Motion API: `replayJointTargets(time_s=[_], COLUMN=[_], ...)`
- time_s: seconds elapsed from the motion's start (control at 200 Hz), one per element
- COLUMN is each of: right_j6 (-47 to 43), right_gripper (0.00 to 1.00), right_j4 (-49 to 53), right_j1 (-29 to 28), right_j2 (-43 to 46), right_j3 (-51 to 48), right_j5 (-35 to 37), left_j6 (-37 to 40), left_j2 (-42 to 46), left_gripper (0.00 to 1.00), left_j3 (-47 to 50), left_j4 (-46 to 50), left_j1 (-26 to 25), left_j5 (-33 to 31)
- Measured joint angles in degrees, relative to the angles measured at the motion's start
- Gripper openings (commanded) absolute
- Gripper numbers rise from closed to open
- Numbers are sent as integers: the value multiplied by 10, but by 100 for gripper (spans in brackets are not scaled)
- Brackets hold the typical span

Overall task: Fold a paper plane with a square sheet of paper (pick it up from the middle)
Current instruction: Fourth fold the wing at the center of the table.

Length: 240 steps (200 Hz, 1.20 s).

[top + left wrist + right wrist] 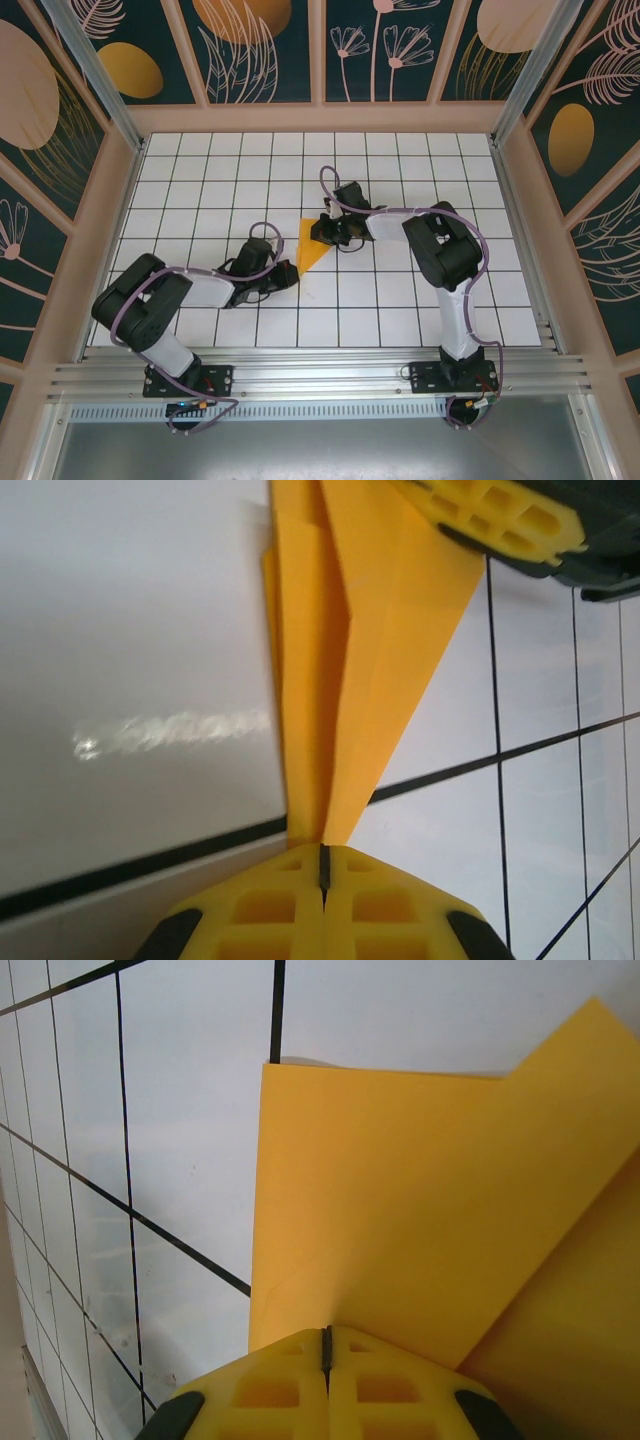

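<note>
Notably, the left gripper was clenched on the narrow tip of the paper plane; the right gripper was clenched on its broad end. Its long axis ran ahead from the left gripper toward the broad end. The left wrist view resolved layered creases; the top view showed it spanning between both grippers over the surface.

**My tally: ones and twos**

I count one paper plane in orange-yellow. I have two arms, the left arm and the right arm, and two grippers, the left gripper and the right gripper. There is one gridded table.
</note>
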<state>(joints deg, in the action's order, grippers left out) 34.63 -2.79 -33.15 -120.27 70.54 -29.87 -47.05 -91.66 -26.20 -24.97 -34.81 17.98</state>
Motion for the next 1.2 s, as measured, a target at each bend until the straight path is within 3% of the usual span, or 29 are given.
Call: replayJointTargets(time_s=[0.215, 0.375, 0.545, 0.811, 1.026, 1.201], right_j6=[-16, -33, -47, -56, -37, -11], right_gripper=[6, 7, 7, 16, 33, 37], right_j4=[5, -7, -8, 35, 57, 45], right_j1=[-4, -14, -30, -52, -49, -16], right_j2=[3, 21, 77, 153, 234, 301], right_j3=[1, -23, -96, -169, -171, -216], right_j5=[9, 30, 42, 51, 91, 106], left_j6=[-1, -4, -10, -11, 3, 12], left_j2=[105, 184, 207, 163, 68, 22], left_gripper=[1, 5, 11, 37, 44, 51], left_j3=[32, 24, -13, -66, -147, -184], left_j4=[124, 239, 270, 246, 243, 247], left_j1=[0, 0, 0, 0, -18, -45], left_j5=[-7, -47, -69, -43, -39, -46])
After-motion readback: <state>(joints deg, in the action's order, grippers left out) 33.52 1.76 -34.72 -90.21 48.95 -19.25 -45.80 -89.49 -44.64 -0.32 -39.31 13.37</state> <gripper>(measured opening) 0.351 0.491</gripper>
